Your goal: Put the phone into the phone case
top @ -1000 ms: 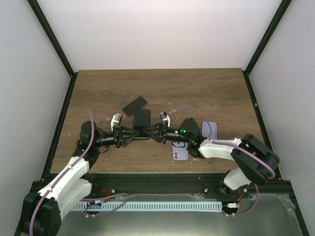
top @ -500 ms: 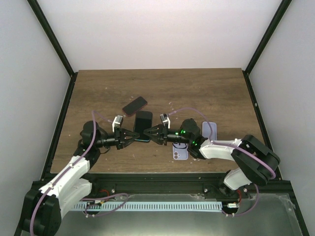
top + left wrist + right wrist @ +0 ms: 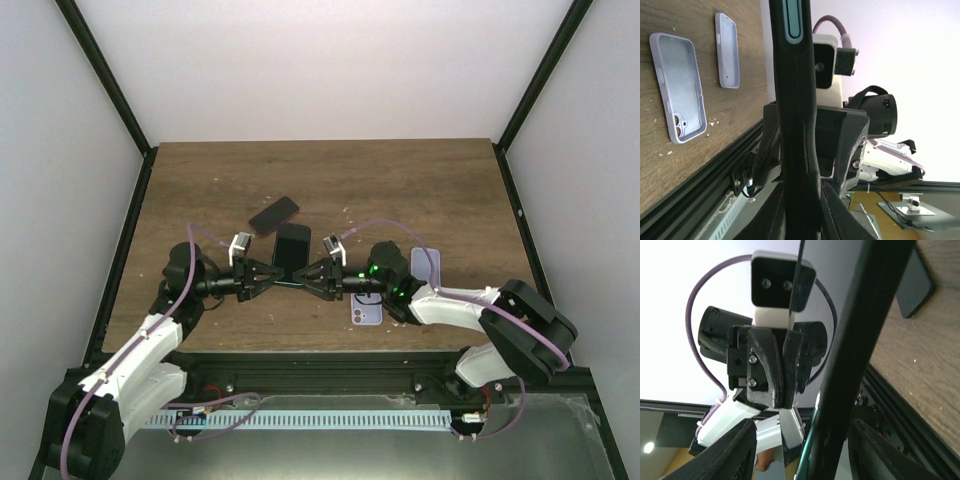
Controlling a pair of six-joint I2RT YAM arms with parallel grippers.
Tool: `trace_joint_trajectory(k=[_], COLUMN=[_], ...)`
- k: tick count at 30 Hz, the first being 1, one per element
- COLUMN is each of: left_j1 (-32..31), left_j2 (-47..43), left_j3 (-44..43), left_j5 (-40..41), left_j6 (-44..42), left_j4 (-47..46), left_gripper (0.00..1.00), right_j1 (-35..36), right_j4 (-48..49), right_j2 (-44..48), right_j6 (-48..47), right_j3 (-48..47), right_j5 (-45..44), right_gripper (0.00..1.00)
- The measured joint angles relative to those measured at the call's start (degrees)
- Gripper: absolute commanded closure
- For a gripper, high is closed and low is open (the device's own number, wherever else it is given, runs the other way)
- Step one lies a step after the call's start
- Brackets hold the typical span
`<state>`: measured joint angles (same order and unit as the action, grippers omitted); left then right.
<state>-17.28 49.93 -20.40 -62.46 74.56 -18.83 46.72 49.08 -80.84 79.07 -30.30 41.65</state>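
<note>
Lilac, open side up, the near case (image 3: 677, 95) and far case (image 3: 727, 50) lie on the wooden surface (image 3: 660, 165) in my left wrist view; the top view flattens them; the black phone (image 3: 797, 125) stands edge-on, clamped in my left claw (image 3: 802, 215); the right wrist view shows my right claw (image 3: 807, 452) spread wide of it; a second ago left was apart, right less so.

You've got a black phone (image 3: 291, 245) with teal side trim, a maroon phone (image 3: 274, 215), a lavender phone case (image 3: 366, 311), a second lavender case (image 3: 425, 264), brown wood-grain table (image 3: 200, 180), purple cable (image 3: 385, 221), white right arm (image 3: 450, 305), green light (image 3: 372, 266).
</note>
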Motion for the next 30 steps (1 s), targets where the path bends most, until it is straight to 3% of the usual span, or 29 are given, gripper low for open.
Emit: trace_joint_trajectory(k=[2, 7, 10, 15, 18, 23, 27, 30], left_j1=[0.0, 0.0, 0.0, 0.0, 0.0, -0.2, -0.2, -0.2], left_j2=[0.2, 0.6, 0.7, 0.8, 0.8, 1.1, 1.0, 0.6], left_j3=[0.0, 0.0, -0.3, -2.5, -2.8, -2.8, -2.8, -2.8], left_j5=[0.4, 1.8, 2.0, 1.7, 1.5, 1.0, 0.0, -1.0], left_j6=[0.0, -1.0, -3.7, -9.5, -11.0, -10.6, -9.8, -9.1], left_j4=[-0.3, 0.1, 1.8, 5.6, 7.0, 8.4, 8.4, 8.4], left_gripper=[0.86, 0.87, 0.88, 0.88, 0.88, 0.88, 0.87, 0.86], right_j1=[0.1, 0.3, 0.3, 0.2, 0.2, 0.3, 0.3, 0.3], right_j4=[-0.4, -0.2, 0.9, 2.4, 2.5, -0.2, -1.2, -1.3], right_j2=[-0.3, -1.0, -0.9, -0.4, -0.4, -0.1, 0.6, 0.8], right_j6=[-0.2, 0.4, 1.4, 2.5, 2.4, 0.9, 0.0, -0.2], right_j3=[0.0, 0.2, 0.5, 0.9, 1.2, 1.2, 1.2, 1.2], right_j5=[1.0, 2.3, 2.3, 2.0, 2.0, 1.6, 0.2, -0.7], right_gripper=[0.58, 0.87, 0.99, 0.97, 0.74, 0.54, 0.56, 0.74])
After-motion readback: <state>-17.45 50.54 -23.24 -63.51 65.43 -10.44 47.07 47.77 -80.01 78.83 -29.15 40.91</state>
